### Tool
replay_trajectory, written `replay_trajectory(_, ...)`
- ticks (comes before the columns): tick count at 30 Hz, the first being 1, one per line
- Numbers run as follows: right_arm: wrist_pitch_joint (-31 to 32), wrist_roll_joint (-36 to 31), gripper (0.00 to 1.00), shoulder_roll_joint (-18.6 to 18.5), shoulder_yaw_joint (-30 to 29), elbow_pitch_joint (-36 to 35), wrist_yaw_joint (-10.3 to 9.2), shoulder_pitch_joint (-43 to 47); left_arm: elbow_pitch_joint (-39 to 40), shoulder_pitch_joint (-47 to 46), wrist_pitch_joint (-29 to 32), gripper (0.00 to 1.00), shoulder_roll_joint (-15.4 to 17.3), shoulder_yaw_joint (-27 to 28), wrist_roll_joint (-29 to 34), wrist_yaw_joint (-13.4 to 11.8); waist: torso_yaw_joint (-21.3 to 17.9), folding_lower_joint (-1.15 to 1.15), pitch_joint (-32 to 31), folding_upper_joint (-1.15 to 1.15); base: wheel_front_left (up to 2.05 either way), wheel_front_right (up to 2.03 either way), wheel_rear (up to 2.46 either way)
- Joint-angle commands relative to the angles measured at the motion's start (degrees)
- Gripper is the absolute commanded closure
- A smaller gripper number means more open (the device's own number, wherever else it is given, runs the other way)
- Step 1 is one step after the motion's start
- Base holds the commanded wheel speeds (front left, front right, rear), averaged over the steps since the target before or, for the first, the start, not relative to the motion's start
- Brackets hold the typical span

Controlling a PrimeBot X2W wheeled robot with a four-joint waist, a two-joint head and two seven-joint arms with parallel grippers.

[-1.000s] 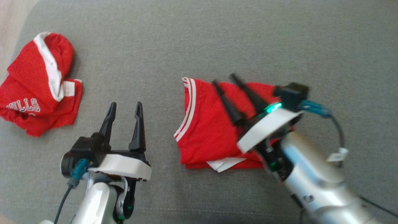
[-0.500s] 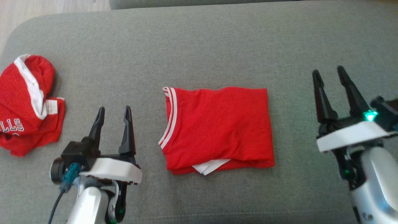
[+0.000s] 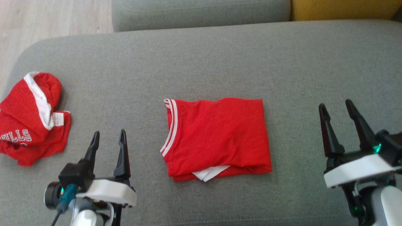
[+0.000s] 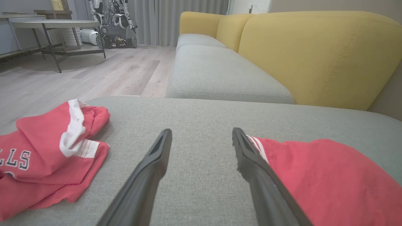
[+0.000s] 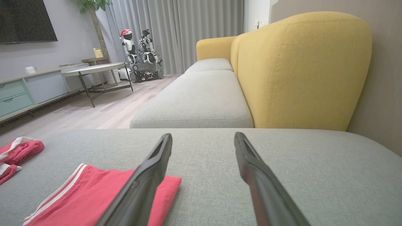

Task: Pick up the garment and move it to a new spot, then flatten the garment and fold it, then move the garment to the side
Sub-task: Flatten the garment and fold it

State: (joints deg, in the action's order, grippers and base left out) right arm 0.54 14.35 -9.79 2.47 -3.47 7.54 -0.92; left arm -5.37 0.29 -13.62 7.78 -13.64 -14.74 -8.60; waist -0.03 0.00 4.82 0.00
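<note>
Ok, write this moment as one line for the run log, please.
stage: fold done, side move pending | folded garment: flat on cushion | left tool: open, empty | right tool: open, empty

The folded garment [image 3: 216, 135] is plain red, with two thin white stripes along its trim and a white scrap showing at its lower edge. The crumpled jersey [image 3: 29, 117] is red too, with a broad white band and white lettering. The sofa cushion [image 3: 220, 62] is grey, the sofa back [image 5: 301, 69] mustard yellow, the floor [image 3: 47, 18] pale wood.
</note>
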Motion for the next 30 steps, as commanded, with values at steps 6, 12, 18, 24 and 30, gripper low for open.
replay_trajectory(6, 1.64, -1.56, 0.00, 1.23, -0.06, -4.19, -0.05, 2.28, 3.14, 1.56, 0.39, 0.00, 1.59, 2.30, -0.57, -0.80, 0.42, 0.00, -2.60, 0.00, 0.00, 0.00, 0.00)
replay_trajectory(12, 2.38, -2.45, 0.00, 1.95, -0.22, -4.84, -0.05, 4.21, 4.05, 3.47, 1.41, 0.00, 2.07, 1.88, -0.45, -1.23, 0.58, 0.00, -4.03, 0.00, 0.00, 0.00, 0.00)
replay_trajectory(18, 2.93, -2.98, 0.00, 2.32, -0.40, -5.45, -0.05, 5.84, 4.69, 4.70, 2.15, 0.00, 2.55, 1.31, -0.52, -1.21, 0.41, 0.00, -5.00, 0.00, 0.00, 0.00, 0.00)
replay_trajectory(24, 2.84, -3.20, 0.00, 2.66, -0.53, -5.58, -0.05, 6.38, 5.99, 4.97, 3.11, 0.00, 2.65, 0.60, -0.24, -1.65, 0.35, 0.00, -5.09, 0.00, 0.00, 0.00, 0.00)
replay_trajectory(30, 2.74, -3.31, 0.00, 2.95, -0.51, -5.44, -0.05, 6.44, 5.98, 4.84, 3.13, 0.00, 3.19, 0.68, -0.57, -1.49, 0.23, 0.00, -5.12, 0.00, 0.00, 0.00, 0.00)
